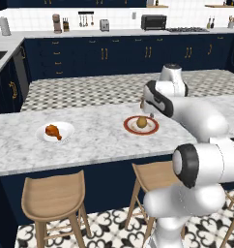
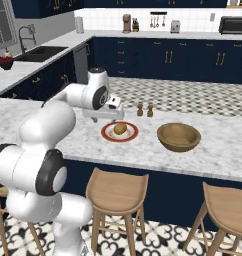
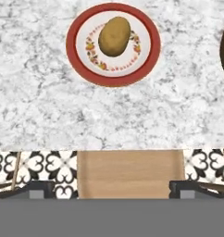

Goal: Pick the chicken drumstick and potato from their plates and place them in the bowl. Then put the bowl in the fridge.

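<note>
Leave alone, for now, the chicken drumstick (image 1: 53, 131) lying on the plain white plate (image 1: 65, 127) at the far left of the marble counter (image 1: 99, 140), well apart from the rest. Go instead for the potato (image 1: 141, 122) sitting at the middle of the red-rimmed plate (image 1: 130, 127), judged the step in hand since the gripper (image 3: 113, 189) hangs just above and to the near side of it. Note in the hand view the fingertips (image 3: 40, 189) standing wide apart with nothing between them, looking down past the counter edge at a wooden stool (image 3: 130, 173). Carry the hand forward over the counter until the potato sits centred between the tips rather than at the top of that view. Turn the wrist to close across the short width of the potato, not its length. Descend straight, stopping short of the plate so as not to clip the red rim or tip it. Squeeze gently; expect the smooth rounded skin to roll or squirt out under an off-centre pinch. Lift clear before swinging right toward the wooden bowl (image 2: 178, 136), resting empty near the plate, and keep away from the two small shakers (image 2: 145, 110) behind the gap between them.
</note>
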You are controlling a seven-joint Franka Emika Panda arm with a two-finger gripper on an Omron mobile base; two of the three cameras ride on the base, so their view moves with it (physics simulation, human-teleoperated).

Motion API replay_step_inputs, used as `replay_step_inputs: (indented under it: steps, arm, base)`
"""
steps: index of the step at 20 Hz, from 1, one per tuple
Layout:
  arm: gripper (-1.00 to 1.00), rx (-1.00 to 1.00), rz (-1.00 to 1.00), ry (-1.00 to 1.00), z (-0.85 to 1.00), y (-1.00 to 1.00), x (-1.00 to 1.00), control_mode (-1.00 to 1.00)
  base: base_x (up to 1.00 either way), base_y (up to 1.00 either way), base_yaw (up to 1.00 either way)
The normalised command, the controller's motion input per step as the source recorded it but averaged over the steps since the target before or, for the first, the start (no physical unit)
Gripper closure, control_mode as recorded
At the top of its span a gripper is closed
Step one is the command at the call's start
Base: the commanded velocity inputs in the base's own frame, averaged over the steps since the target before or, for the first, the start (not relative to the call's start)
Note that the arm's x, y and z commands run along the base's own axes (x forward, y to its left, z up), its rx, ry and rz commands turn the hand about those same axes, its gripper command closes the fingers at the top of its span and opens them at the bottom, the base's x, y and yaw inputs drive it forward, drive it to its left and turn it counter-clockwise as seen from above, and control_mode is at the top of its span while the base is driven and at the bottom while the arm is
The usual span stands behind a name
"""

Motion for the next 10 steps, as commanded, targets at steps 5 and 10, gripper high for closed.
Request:
replay_step_inputs:
  steps: [5, 10]
  arm:
    - [-1.0, 0.0, -0.02, 0.22, -0.2, 0.0, 1.0, -1.0]
    - [-1.0, 0.03, -0.02, 0.23, -0.28, -0.03, 0.83, -1.0]
  base:
    - [0.0, 0.0, 0.0]
    - [0.0, 0.0, 0.0]
